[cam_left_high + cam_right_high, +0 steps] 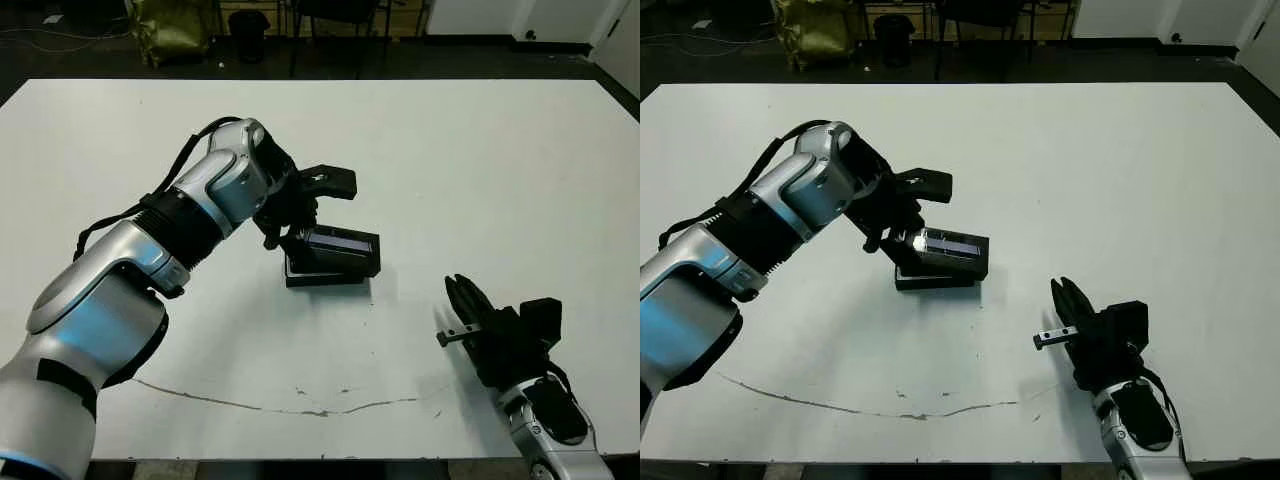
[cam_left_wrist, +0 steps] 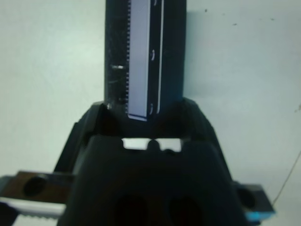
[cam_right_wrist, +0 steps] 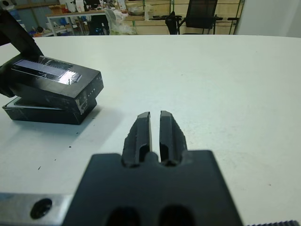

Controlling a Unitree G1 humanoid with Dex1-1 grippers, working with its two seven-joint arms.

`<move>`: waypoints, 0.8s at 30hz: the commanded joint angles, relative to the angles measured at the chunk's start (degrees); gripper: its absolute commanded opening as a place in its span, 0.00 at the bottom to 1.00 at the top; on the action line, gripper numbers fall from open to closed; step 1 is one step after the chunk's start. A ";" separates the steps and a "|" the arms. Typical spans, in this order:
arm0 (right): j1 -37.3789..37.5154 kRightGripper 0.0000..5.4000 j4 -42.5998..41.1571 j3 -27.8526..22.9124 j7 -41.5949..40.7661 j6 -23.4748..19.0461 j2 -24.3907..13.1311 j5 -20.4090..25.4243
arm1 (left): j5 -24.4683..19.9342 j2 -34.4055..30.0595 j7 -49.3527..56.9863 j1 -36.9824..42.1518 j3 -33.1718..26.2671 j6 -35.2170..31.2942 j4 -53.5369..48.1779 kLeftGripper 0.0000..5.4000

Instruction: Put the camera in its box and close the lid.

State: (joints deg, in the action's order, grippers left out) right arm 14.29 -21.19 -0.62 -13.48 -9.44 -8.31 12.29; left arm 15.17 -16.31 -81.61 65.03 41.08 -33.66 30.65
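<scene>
The lid (image 1: 340,246), a black cover with a glossy lavender strip, sits askew on top of the box (image 1: 325,279). It is shifted a little to the right of the box and looks slightly tilted. My left gripper (image 1: 288,238) is shut on the lid's left end; in the left wrist view the lid (image 2: 143,56) runs away from between the fingers (image 2: 89,122). The box's inside and the camera are hidden under the lid. My right gripper (image 1: 462,292) rests low near the front right, shut and empty, with the lid (image 3: 56,80) and box (image 3: 42,115) ahead of it.
A thin dark crack line (image 1: 300,405) runs along the white table near its front edge. Beyond the far edge stand a yellow-green bag (image 1: 175,25) and chair legs (image 1: 330,20) on a dark floor.
</scene>
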 commanded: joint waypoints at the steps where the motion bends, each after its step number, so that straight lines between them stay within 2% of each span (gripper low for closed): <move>1: 0.60 0.00 1.29 -0.10 -0.49 0.54 -0.12 0.02 | 0.87 -0.68 0.54 -0.07 -0.22 -0.62 0.24 0.43; 6: 0.60 0.00 1.22 0.08 -0.25 0.80 -0.45 -1.10 | 0.43 -0.93 -1.30 0.19 0.02 1.47 1.39 0.43; 16: 0.65 0.00 1.68 -0.25 -0.54 0.88 0.12 -0.11 | 1.78 -0.68 -1.97 0.23 0.60 -0.12 2.99 0.43; 24: 0.81 0.00 1.60 -0.08 -0.44 1.20 0.24 -0.17 | 1.79 -1.22 -1.79 -0.49 0.40 1.71 2.57 0.43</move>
State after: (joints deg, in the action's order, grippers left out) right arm 14.29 -20.17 -0.69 -14.15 -8.17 -8.13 12.32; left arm 15.81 -16.39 -83.79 65.06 41.21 -32.46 33.07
